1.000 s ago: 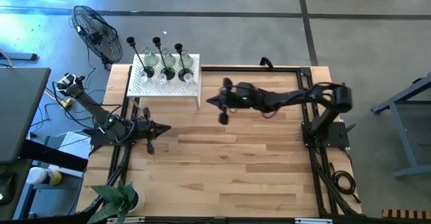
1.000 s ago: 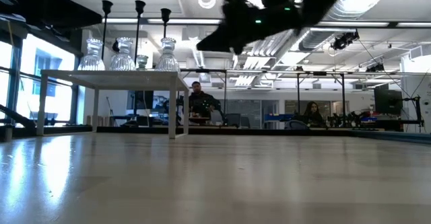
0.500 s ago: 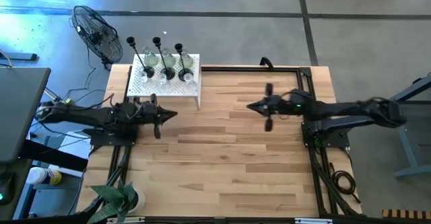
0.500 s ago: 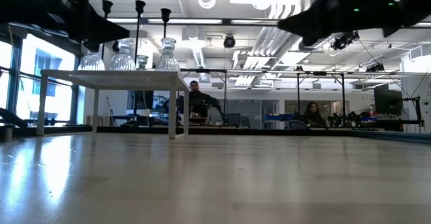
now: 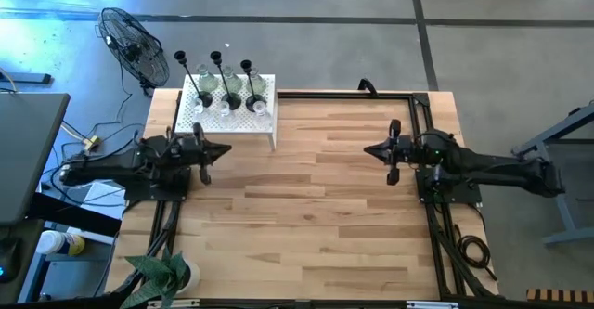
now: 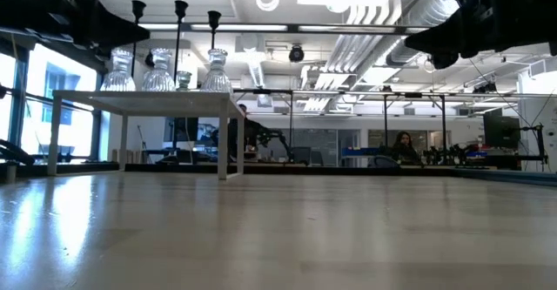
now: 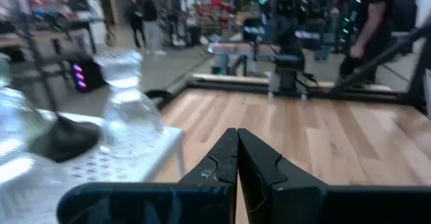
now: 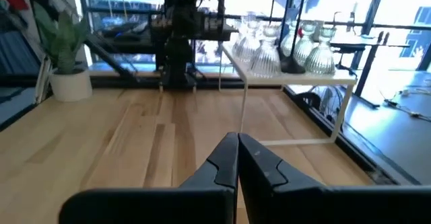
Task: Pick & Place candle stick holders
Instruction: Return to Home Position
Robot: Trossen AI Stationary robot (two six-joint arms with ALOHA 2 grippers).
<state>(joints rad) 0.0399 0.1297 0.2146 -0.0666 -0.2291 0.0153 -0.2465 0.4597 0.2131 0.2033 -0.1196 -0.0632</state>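
Three black candle stick holders [image 5: 215, 79] with thin stems stand on their round bases on the white perforated stand [image 5: 226, 114] at the table's far left, with several squat clear-glass holders [image 5: 259, 107] beside them; they also show in the low view [image 6: 179, 46]. My left gripper [image 5: 225, 149] is shut and empty, in the air just near of the stand. My right gripper [image 5: 366, 150] is shut and empty, in the air at the table's right. Both wrist views show the fingers closed together, in the left wrist view [image 7: 237, 140] and the right wrist view [image 8: 237, 143].
A black wire-cage fan [image 5: 135, 45] stands on the floor beyond the far left corner. A potted plant [image 5: 162, 272] stands at the near left corner. A black frame [image 5: 422, 142] runs along the table's right and far edges. People show in the room behind.
My right gripper has drawn back from the middle of the table's far half toward the right edge. My left arm has swung up and toward the stand, then drawn back a little to the left. Both stay shut. The holders have kept still.
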